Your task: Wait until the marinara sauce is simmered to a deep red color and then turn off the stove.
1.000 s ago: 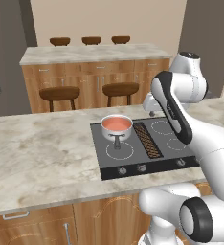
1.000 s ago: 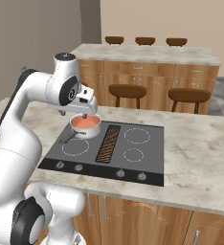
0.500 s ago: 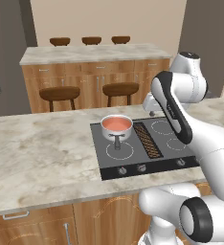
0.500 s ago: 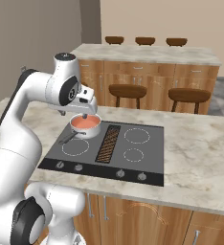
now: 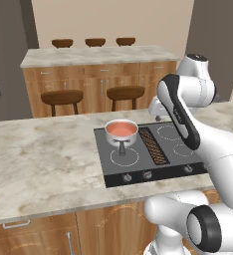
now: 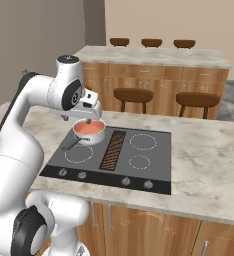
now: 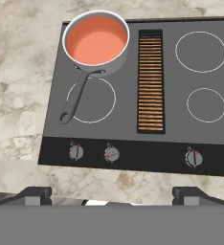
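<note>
Jaws of my gripper (image 7: 112,194) released, hovering above the stove (image 7: 128,136) — marinara sauce (image 7: 96,40) looks orange-pink, so I'm waiting.

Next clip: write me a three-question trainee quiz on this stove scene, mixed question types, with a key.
1. True or false: the marinara sauce is already a deep red.
2. Multiple choice: the saucepan sits on which burner of the stove, seen from the knob side? A) back left B) front left C) back right
3. Fill in: the pincer hangs above the cooktop with its jaws ____ and nothing between them.

Key
1. False; the sauce is a pale orange-pink.
2. A; its handle reaches forward over the front left ring.
3. open
</note>
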